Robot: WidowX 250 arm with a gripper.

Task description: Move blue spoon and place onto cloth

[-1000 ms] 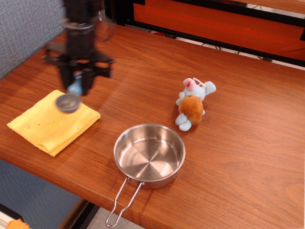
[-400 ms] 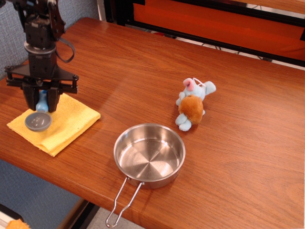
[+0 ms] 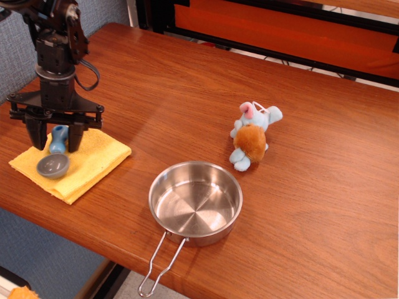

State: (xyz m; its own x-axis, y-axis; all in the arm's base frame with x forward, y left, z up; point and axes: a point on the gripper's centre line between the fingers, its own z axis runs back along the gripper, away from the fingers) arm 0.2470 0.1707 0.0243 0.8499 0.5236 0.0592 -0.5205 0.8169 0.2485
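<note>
The black robot gripper (image 3: pixel 57 138) stands with its two jaws spread apart, one on each side of the light-blue handle of the small stubby plastic blue spoon (image 3: pixel 55 157), with a gap showing between each finger and the handle, so nothing is clasped. The spoon lies on the folded square yellow cloth (image 3: pixel 87 163), its round grey bowl facing up and pointing toward the near-left edge of the cloth, its short handle reaching back up between the fingers. The cloth rests at the front-left part of the reddish-brown wooden table (image 3: pixel 187 87), close to the table's near edge. Above the jaws the dark arm rises upright, with a black cable looping beside it. Well apart to the right, a round steel pan (image 3: pixel 195 202) sits on the table, its wire handle sticking out over the front edge. Farther back and right lies a light-blue plush toy (image 3: pixel 252 136) with an orange-brown belly and a pink ear.
</note>
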